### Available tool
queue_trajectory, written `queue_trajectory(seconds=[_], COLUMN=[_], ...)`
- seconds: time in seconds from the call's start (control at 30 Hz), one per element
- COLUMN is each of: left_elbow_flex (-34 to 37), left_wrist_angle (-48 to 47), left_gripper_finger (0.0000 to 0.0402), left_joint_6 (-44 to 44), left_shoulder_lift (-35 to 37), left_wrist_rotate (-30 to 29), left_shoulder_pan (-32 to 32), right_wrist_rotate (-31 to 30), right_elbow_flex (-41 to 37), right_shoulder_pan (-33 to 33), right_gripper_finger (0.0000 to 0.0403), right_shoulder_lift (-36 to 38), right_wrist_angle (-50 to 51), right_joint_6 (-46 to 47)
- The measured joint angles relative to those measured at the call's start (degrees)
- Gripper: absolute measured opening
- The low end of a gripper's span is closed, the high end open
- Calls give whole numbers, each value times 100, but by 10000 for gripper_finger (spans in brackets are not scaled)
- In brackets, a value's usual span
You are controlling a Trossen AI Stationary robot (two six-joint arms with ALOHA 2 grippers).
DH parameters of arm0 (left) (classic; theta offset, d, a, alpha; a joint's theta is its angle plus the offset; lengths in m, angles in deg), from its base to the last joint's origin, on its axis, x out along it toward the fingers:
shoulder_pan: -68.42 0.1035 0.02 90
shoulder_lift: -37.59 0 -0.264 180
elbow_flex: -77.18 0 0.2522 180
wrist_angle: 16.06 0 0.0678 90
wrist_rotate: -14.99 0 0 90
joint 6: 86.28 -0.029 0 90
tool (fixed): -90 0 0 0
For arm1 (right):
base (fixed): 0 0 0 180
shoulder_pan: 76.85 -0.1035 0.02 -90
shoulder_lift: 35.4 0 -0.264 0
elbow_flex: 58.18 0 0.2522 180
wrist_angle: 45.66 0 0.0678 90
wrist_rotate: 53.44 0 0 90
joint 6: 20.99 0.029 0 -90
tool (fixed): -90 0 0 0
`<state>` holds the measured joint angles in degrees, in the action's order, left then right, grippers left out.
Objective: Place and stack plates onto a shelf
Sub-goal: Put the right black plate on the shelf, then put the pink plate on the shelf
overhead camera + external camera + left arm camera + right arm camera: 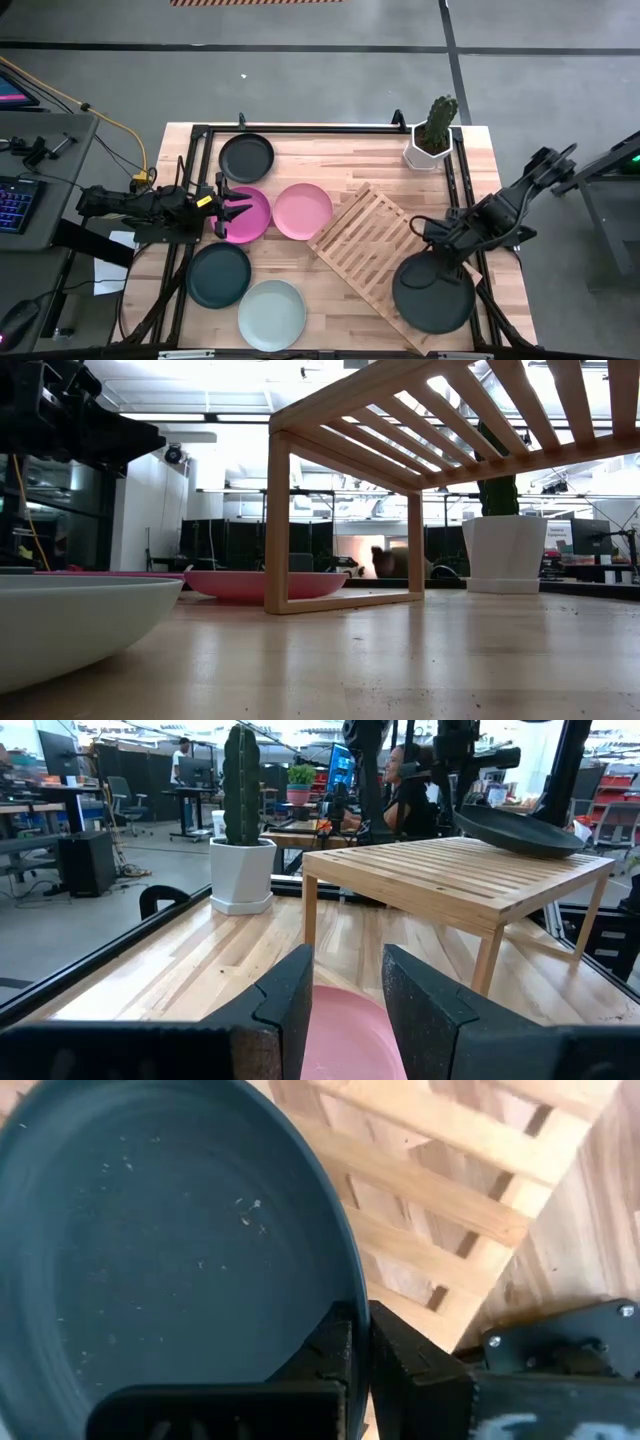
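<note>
The dark grey plate (433, 293) is held by the right gripper (443, 262) over the near-right end of the shelf (375, 245); its rim is pinched between the two fingers (400, 1355) (the right wrist view shows the slats directly below the plate). In the left wrist view the same plate sits tilted just above the slatted top, with no clear contact visible.

The shelf lies diagonally on the right half of the table (340, 140). No plate rests on its slats apart from the held one.

The other five plates are on the tabletop, left of the shelf: black plate (246, 156) at the far side, magenta plate (243, 215) and light pink plate (302, 211) side by side in the middle, dark teal plate (218, 275) and pale mint plate (271, 315) nearer the front edge.

The left gripper (232, 211) is over the magenta plate's left edge, jaws spread, nothing between them.

A potted cactus (434, 131) in a white pot stands at the far right corner of the table, apart from the shelf.
</note>
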<state>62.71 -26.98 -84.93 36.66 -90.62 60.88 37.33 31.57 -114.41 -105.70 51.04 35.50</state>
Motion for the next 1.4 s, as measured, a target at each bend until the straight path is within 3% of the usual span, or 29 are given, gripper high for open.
queue_trajectory(seconds=[0.23,0.7,0.77,0.9,1.0,1.1,1.27,1.4], left_elbow_flex=[1,0,0,0,2,0,1,2], left_wrist_angle=[0,1,-1,0,1,-1,0,3], left_gripper_finger=[113,113,113,113,113,113,113,113], left_joint_6=[0,0,0,0,0,0,0,0], left_shoulder_lift=[0,0,0,0,0,0,0,0], left_wrist_rotate=[0,0,0,0,0,0,0,0], left_shoulder_pan=[0,-1,-1,-1,2,0,-1,0], right_wrist_rotate=[371,217,1,-1146,-1918,-2245,-1832,-1141], right_elbow_flex=[0,230,480,993,1058,856,270,-330], right_shoulder_pan=[0,83,223,718,1360,2130,3312,4039], right_gripper_finger=[14,141,152,170,177,179,179,179], right_shoulder_lift=[-298,-350,-350,-341,-341,-341,-316,-251], right_wrist_angle=[16,195,262,64,-397,-1029,-3077,-5179], right_joint_6=[-124,-402,-571,-992,-1466,-1938,-3507,-4261])
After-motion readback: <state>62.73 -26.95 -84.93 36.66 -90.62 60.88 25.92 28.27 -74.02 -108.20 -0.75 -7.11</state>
